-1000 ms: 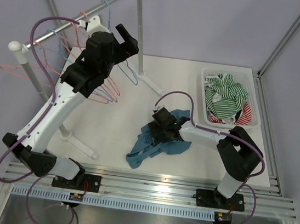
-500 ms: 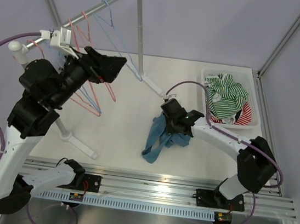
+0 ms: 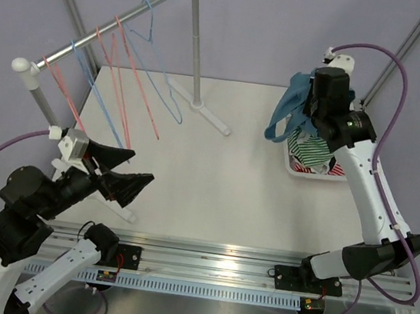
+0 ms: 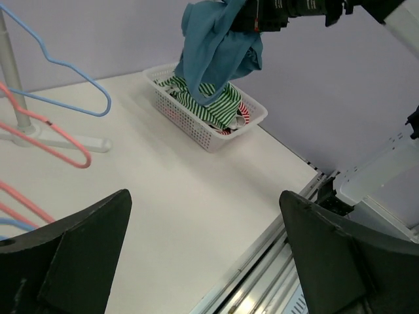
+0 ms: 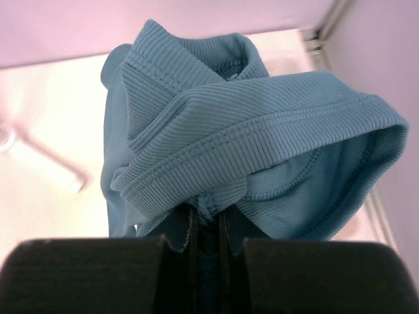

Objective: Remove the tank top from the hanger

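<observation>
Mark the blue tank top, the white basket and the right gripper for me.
blue tank top [image 3: 288, 105], top view, hanging bunched fabric
white basket [image 4: 186, 118], left wrist view, near mesh wall
right gripper [image 5: 208, 226], right wrist view, between its fingertips

Right wrist view: tank top [image 5: 249, 144] fills the frame; right gripper [image 5: 208, 226] fingertips are buried in its folds. Top view: tank top hides the far-left corner of the basket [image 3: 308, 173]. Left wrist view: pink hanger [image 4: 62, 140] is cut off at the left edge.

Lavender walls [image 3: 289, 28], white tabletop [image 3: 213, 188], alu frame posts [image 3: 402, 51] at corners, slotted rail [image 3: 220, 255] along near edge
</observation>
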Controlling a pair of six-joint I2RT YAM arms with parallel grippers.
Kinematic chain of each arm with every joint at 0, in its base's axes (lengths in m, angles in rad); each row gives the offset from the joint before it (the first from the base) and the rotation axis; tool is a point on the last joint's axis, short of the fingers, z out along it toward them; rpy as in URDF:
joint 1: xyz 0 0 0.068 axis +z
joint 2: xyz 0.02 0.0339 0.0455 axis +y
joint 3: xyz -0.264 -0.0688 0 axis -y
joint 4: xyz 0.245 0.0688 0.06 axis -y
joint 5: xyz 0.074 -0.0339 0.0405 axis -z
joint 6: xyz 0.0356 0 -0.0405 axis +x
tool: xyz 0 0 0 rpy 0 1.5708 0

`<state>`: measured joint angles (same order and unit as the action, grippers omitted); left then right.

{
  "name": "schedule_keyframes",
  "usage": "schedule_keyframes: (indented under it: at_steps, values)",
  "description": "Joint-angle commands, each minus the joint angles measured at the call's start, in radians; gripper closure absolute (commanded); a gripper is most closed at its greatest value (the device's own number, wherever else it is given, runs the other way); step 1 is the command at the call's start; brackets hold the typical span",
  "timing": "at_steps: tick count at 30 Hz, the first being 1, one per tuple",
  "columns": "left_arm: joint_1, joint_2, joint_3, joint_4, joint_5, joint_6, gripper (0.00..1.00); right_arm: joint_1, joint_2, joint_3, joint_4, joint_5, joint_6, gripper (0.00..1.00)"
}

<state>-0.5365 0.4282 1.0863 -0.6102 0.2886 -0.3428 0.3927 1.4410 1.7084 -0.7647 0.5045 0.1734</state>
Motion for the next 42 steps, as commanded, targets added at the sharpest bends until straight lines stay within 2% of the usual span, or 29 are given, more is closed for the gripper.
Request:
schedule_keyframes:
  at_steps: [1, 5, 9, 13, 15, 18, 24, 29, 30, 33, 34, 36, 39, 40, 42]
  values:
    - [-0.003, -0.118, -0.058, -0.039, 0.04, 0.106, 0.01, -0.07, 0.056, 0.079, 0.005, 0.075, -0.1, 1.0]
    - [-0.003, -0.244, -0.143, -0.069, 0.028, 0.139, 0.01, -0.147, 0.12, 0.069, 0.079, 0.055, -0.156, 1.0]
    - [-0.005, -0.33, -0.222, -0.051, -0.043, 0.143, 0.01, -0.227, 0.199, 0.024, 0.079, -0.142, -0.146, 1.0]
    - [-0.003, -0.396, -0.279, -0.008, -0.115, 0.12, 0.01, -0.273, 0.315, -0.056, 0.079, -0.262, -0.095, 1.0]
    - [-0.003, -0.404, -0.296, 0.004, -0.129, 0.113, 0.01, -0.305, 0.367, -0.078, 0.055, -0.372, -0.081, 1.0]
    - [-0.003, -0.391, -0.312, 0.012, -0.15, 0.096, 0.01, -0.368, 0.54, -0.049, -0.023, -0.481, -0.043, 1.0]
    - [-0.003, -0.355, -0.312, -0.019, -0.215, 0.08, 0.01, -0.449, 0.745, -0.033, -0.076, -0.619, 0.014, 1.0]
    - [-0.003, -0.368, -0.315, -0.022, -0.239, 0.076, 0.01, -0.485, 0.753, -0.091, -0.012, -0.739, 0.054, 1.0]
    - [-0.003, -0.37, -0.315, -0.022, -0.241, 0.076, 0.01, -0.485, 0.722, -0.093, 0.004, -0.762, 0.058, 0.98]
    - [-0.003, -0.368, -0.313, -0.025, -0.252, 0.074, 0.01, -0.485, 0.646, -0.067, 0.013, -0.79, 0.097, 0.75]
    - [-0.003, -0.367, -0.312, -0.026, -0.261, 0.074, 0.01, -0.485, 0.627, -0.055, 0.015, -0.782, 0.122, 0.6]
    - [-0.003, -0.362, -0.31, -0.029, -0.273, 0.071, 0.01, -0.485, 0.572, -0.006, 0.01, -0.744, 0.152, 0.49]
    - [-0.003, -0.362, -0.307, -0.037, -0.29, 0.068, 0.01, -0.485, 0.541, 0.1, -0.036, -0.669, 0.164, 0.43]
    - [-0.003, -0.362, -0.305, -0.045, -0.337, 0.064, 0.01, -0.485, 0.539, 0.13, -0.056, -0.644, 0.166, 0.41]
    - [-0.005, -0.364, -0.301, -0.051, -0.367, 0.054, 0.01, -0.485, 0.541, 0.209, -0.108, -0.577, 0.16, 0.33]
